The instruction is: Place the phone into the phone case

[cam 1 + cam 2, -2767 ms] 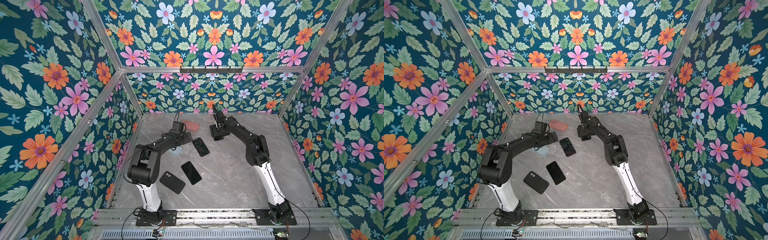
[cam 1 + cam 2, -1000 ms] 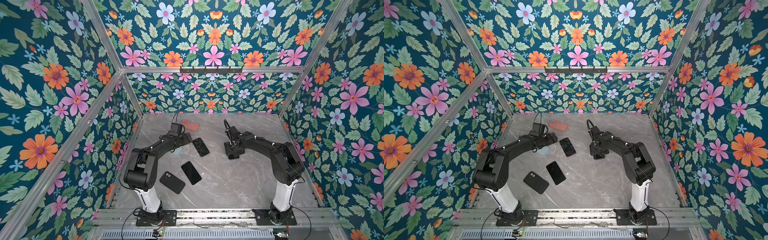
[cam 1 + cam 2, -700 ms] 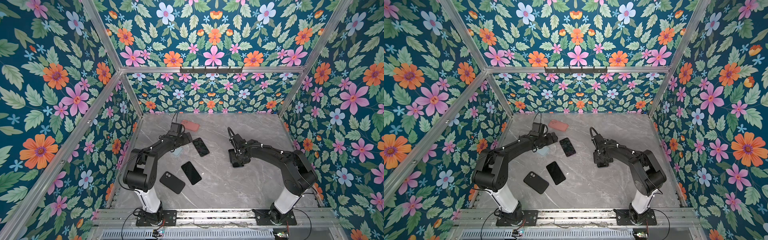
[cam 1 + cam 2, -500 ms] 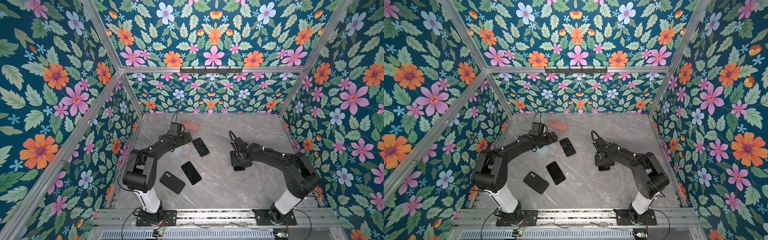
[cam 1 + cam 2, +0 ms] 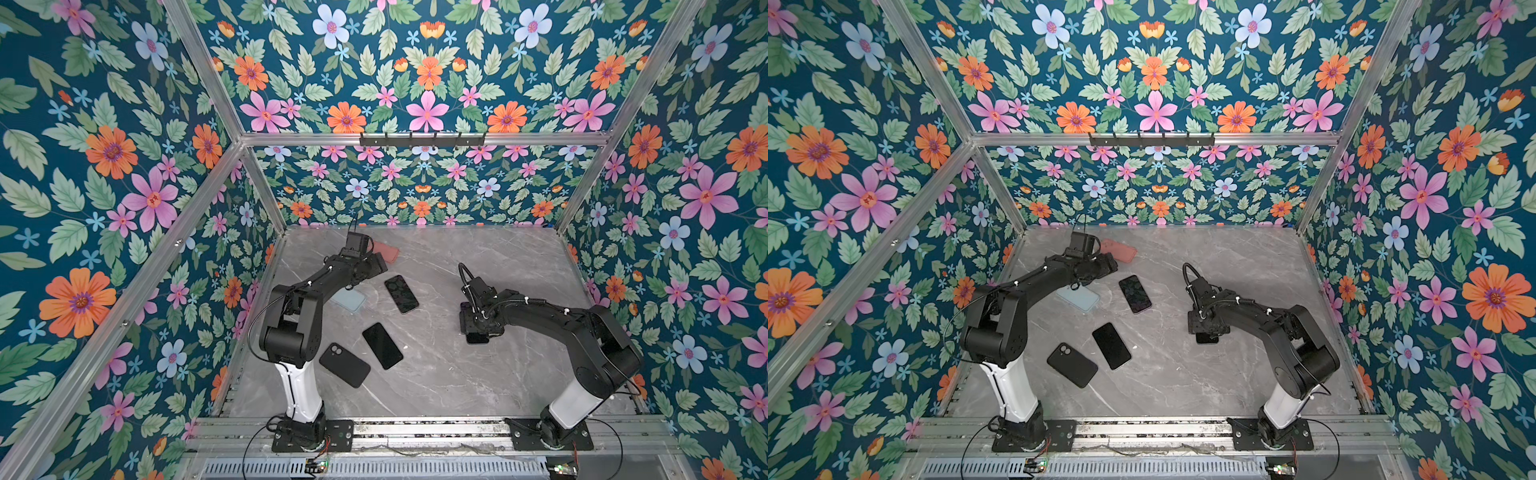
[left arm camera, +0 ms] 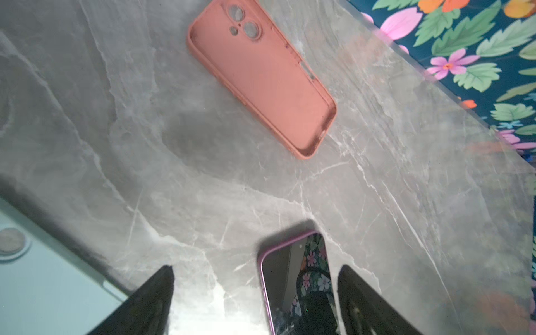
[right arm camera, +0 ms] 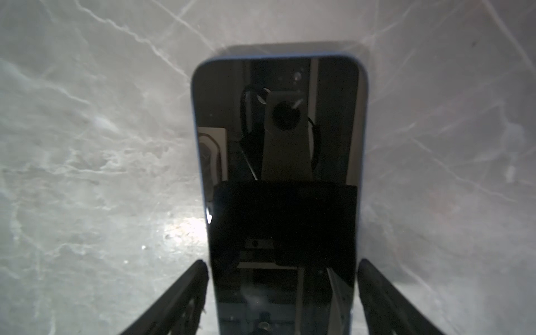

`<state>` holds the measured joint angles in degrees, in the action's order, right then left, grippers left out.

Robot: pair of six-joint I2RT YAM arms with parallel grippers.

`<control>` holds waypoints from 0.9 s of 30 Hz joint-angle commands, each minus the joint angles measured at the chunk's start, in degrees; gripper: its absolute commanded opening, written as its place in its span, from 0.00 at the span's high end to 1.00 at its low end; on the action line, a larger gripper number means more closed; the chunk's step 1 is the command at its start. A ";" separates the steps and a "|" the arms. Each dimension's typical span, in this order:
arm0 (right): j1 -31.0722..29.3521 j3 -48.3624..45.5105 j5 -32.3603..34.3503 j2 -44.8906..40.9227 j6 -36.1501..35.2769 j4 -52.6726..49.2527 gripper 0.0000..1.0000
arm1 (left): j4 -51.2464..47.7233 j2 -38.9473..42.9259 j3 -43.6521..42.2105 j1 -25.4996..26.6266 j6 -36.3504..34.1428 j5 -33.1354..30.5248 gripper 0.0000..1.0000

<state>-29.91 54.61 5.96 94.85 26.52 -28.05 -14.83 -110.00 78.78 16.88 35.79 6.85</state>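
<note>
Straddling the blue-edged phone (image 7: 278,116) with jaws apart, the right pincer (image 7: 282,262) should, I'd say, close squarely on both long edges, the left pincer (image 6: 255,267) likewise spread apart.

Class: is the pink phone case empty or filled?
Empty. The pink phone case lies hollow side up, bare inner floor and camera holes showing.
</note>
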 commanded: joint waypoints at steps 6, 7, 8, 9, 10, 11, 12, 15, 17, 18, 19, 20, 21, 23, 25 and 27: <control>-0.06 4.24 1.25 -2.47 -3.54 -3.36 0.07 | -7.68 -10.23 13.92 -0.19 2.70 -5.76 0.23; -0.04 4.89 1.29 -2.48 -4.09 -3.58 0.06 | -7.99 -11.46 15.34 -0.21 2.79 -5.95 0.25; -0.05 5.51 1.20 -2.48 -4.57 -3.79 0.06 | -8.51 -12.64 16.84 -0.32 3.03 -6.34 0.26; -0.02 6.07 1.09 -2.43 -5.08 -3.85 0.05 | -8.84 -13.53 18.00 -0.42 3.19 -6.56 0.27; -0.04 6.75 0.86 -2.34 -5.57 -3.97 0.05 | -9.26 -14.58 19.20 -0.49 3.31 -6.83 0.28; -0.06 7.35 0.69 -2.22 -5.96 -3.96 0.05 | -9.66 -15.62 20.41 -0.62 3.59 -7.00 0.29; -0.06 7.75 0.42 -2.06 -6.32 -3.90 0.05 | -9.84 -16.41 21.34 -0.78 3.67 -7.03 0.31; -0.06 9.20 -0.32 -1.15 -7.25 -3.77 0.05 | -10.39 -18.92 24.45 -1.26 3.88 -6.86 0.35; 0.03 9.86 -0.58 -0.32 -7.79 -3.47 0.05 | -10.72 -20.61 26.61 -1.48 3.86 -6.48 0.37; 0.14 10.11 -0.72 -0.35 -8.18 -3.14 0.05 | -10.75 -21.22 27.35 -1.50 3.85 -6.54 0.37; 0.26 10.51 -0.92 2.05 -8.42 -2.97 0.05 | -10.75 -21.95 28.13 -1.46 3.85 -6.59 0.38; 0.32 11.03 -1.01 2.74 -8.61 -3.13 0.05 | -10.75 -22.55 28.87 -1.50 3.93 -6.59 0.39; 0.44 11.48 -1.03 3.19 -8.74 -3.13 0.05 | -10.75 -23.10 29.44 -1.51 4.01 -6.50 0.40; 0.40 11.74 -1.55 3.67 -8.86 -2.60 0.05 | -10.81 -24.32 30.72 -1.55 4.11 -6.45 0.41; 0.48 12.09 -2.00 4.02 -8.94 -2.30 0.06 | -11.26 -25.50 32.05 -1.52 4.12 -6.50 0.43; 0.58 12.27 -2.24 4.44 -8.99 -2.23 0.06 | -11.53 -26.47 33.04 -1.56 4.11 -6.66 0.44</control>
<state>-29.39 66.48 4.64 98.96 18.20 -30.15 -24.51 -135.66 110.80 15.44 40.05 0.86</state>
